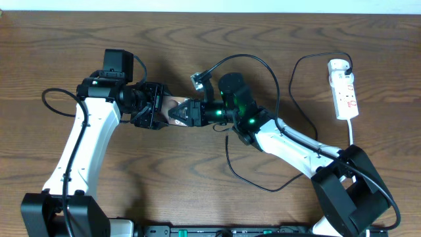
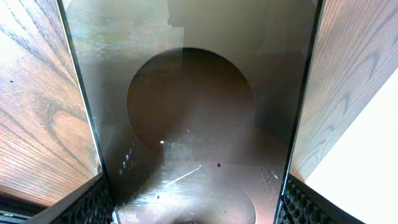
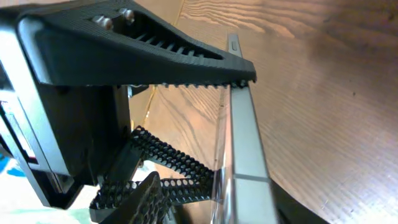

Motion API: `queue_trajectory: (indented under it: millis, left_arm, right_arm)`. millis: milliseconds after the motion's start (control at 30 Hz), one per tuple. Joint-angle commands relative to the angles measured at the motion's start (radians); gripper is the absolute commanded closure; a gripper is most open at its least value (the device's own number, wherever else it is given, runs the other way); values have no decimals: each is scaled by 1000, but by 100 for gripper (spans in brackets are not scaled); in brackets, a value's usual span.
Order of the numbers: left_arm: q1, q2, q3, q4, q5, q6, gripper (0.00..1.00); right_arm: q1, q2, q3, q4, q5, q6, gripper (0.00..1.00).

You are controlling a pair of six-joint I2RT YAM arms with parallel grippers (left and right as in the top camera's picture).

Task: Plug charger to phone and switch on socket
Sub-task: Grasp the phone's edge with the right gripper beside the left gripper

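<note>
My left gripper is shut on the phone and holds it off the table. In the left wrist view the phone's dark glossy face fills the gap between my fingers. My right gripper is part open against the phone's right end. In the right wrist view the phone shows edge-on beside my right fingers. The charger's black cable runs up under that gripper; its plug tip is hidden. The white socket lies at the far right with the charger's black plug in it.
The charger cable loops over the table between the right arm and the socket. A second black cable arcs above the right wrist. The socket's white cord runs towards the right arm's base. The left gripper's ribbed finger looms in the right wrist view.
</note>
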Motion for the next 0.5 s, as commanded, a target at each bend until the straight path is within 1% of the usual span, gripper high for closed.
queue_trajectory:
  millis: [0, 267, 467]
  left_arm:
    - [-3, -21, 29, 5, 18, 5, 93]
    - [-3, -21, 29, 4, 18, 5, 93]
    - [-5, -21, 29, 4, 18, 5, 93]
  right_arm:
    - [6, 2, 14, 0, 3, 110, 61]
    - [23, 2, 14, 0, 13, 109, 62]
    - [45, 2, 14, -1, 49, 103, 68]
